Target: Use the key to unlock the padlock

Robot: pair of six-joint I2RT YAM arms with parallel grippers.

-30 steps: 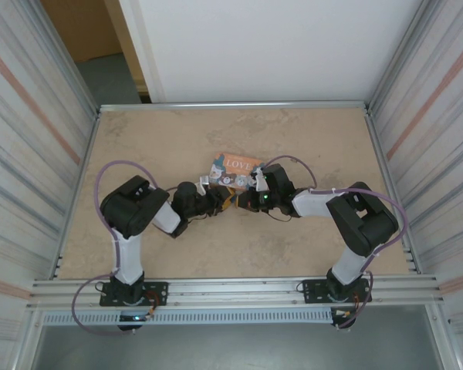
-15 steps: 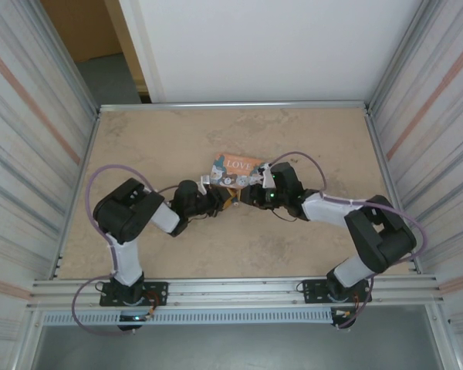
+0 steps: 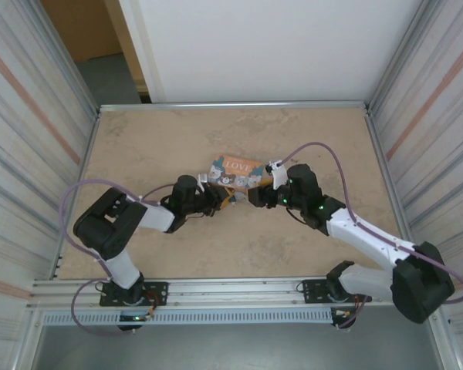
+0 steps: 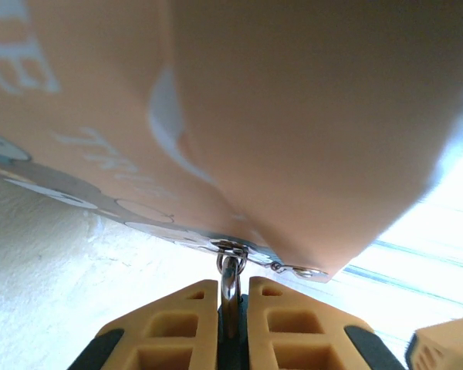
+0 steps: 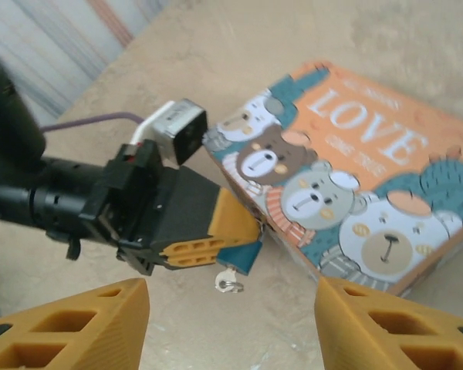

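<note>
The small teal padlock (image 5: 244, 253) hangs at the front of the "LOVE" bear tin (image 5: 355, 193), and my left gripper (image 5: 216, 245) is shut on it. A silver key (image 5: 228, 281) sticks out below the padlock's body, with nothing holding it. In the left wrist view the yellow fingers (image 4: 177, 324) pinch the padlock's metal shackle (image 4: 231, 271) where it passes through the tin's hasp. My right gripper (image 5: 231, 320) is open just short of the key and touches nothing. From above, the left gripper (image 3: 218, 199) and the right gripper (image 3: 255, 195) face each other in front of the tin (image 3: 238, 166).
The tin's orange side wall (image 4: 293, 116) stands right in front of the left wrist camera. Bare beige table (image 3: 239, 254) lies between the arms and the near rail (image 3: 231, 287). Metal walls (image 3: 31, 154) close in both sides.
My right gripper has opened, let go and drawn back to the right, leaving the key in the padlock. The left gripper has closed tighter on the padlock.
</note>
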